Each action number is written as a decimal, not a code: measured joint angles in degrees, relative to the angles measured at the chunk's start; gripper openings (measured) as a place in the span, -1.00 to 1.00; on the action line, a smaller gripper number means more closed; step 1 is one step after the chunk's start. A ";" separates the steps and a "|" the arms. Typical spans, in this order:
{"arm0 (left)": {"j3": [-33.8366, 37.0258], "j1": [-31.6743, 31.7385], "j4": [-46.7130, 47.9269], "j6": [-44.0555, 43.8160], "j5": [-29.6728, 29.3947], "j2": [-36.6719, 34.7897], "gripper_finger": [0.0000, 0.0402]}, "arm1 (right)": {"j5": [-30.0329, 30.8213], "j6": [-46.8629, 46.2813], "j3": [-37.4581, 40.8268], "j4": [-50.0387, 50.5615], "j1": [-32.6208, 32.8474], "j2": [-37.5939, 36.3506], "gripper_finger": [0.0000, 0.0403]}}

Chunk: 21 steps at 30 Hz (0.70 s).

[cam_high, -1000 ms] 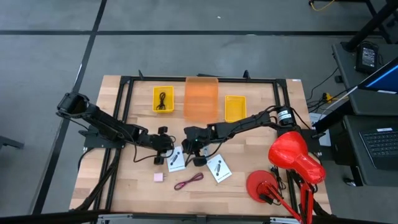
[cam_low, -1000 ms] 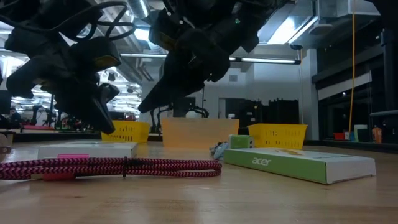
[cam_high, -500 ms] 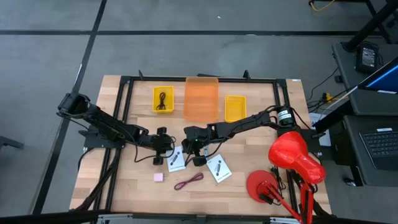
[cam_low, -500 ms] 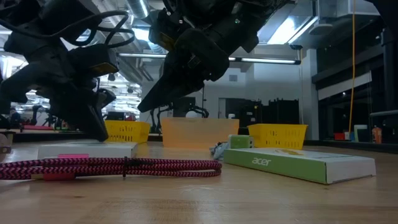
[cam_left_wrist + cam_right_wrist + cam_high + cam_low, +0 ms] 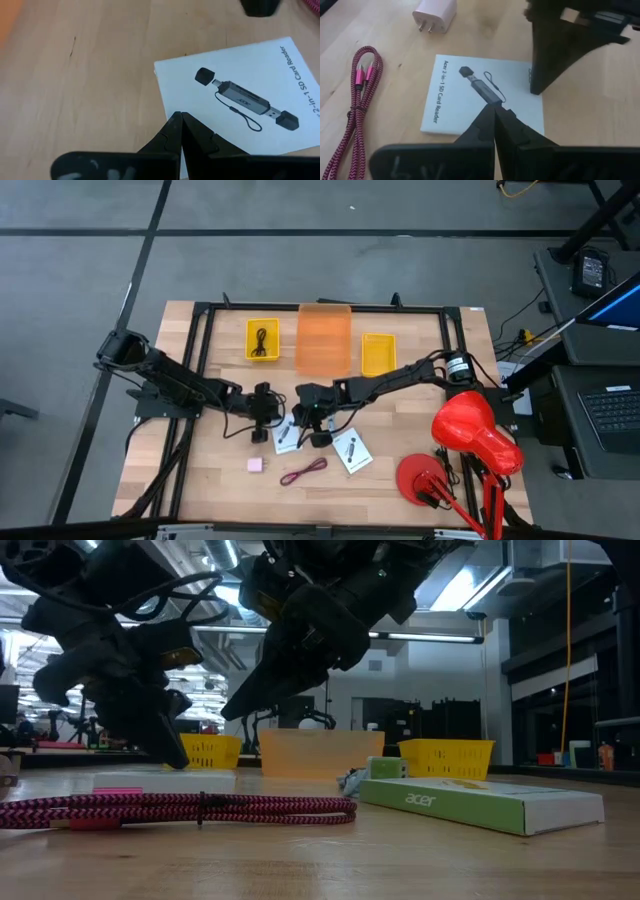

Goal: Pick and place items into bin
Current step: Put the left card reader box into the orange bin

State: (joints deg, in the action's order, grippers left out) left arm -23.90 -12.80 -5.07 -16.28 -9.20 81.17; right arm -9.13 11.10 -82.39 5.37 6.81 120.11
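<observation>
A white card (image 5: pixel 286 436) with a printed card reader lies flat on the wooden table between my two grippers. My left gripper (image 5: pixel 179 117) is shut, with its tips down at the card's left edge. My right gripper (image 5: pixel 495 111) is also shut and hangs above the same card (image 5: pixel 465 105), clear of it in the low view (image 5: pixel 228 712). A second white card (image 5: pixel 350 450), the pink square (image 5: pixel 256 464) and the maroon cord (image 5: pixel 305 471) lie toward the near edge. A green cube (image 5: pixel 385 768) sits behind the second card. A black cord (image 5: pixel 262 340) lies in the left yellow bin. My left gripper sets its shut fingertips (image 5: pixel 176 760) against the card's edge (image 5: pixel 167 107) on the table's left side. It slants down from the left. The card lies flat on the table.
Two yellow bins (image 5: pixel 263 352) (image 5: pixel 378 353) and an orange bin (image 5: pixel 324 340) stand along the far side. A red lamp (image 5: pixel 470 430) is at the right. A black frame (image 5: pixel 200 360) runs around the work area.
My left gripper has come down and a little toward the table's right, onto the card's left edge. The card has slid a short way toward the table's right. My right gripper has kept still.
</observation>
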 joint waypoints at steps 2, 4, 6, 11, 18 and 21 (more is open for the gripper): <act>0.51 0.69 -0.49 -1.15 0.51 -0.02 -0.99 | 0.02 1.10 0.00 0.02 0.42 0.00 -1.00; 1.44 1.47 -1.56 -2.53 0.57 -0.09 -0.99 | 0.03 1.52 0.00 0.01 0.87 0.00 -1.00; 2.59 2.10 -3.64 -3.84 1.15 -0.11 -0.99 | 0.01 1.55 0.00 0.02 1.04 0.00 -1.00; 4.09 2.67 -7.08 -4.01 2.33 -0.07 -0.99 | 0.05 1.46 0.00 0.04 1.03 0.00 -1.00; 7.92 3.91 -14.95 -6.75 3.33 0.04 -0.99 | 0.09 1.46 0.00 0.07 1.57 0.00 -1.00; 8.56 3.92 -17.55 -5.76 2.76 0.28 -0.99 | 0.05 1.44 0.00 0.16 1.64 0.00 -1.00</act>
State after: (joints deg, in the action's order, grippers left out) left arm -15.34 -8.88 -22.62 -22.05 -6.44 81.45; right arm -9.08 12.53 -82.39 5.52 8.45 120.11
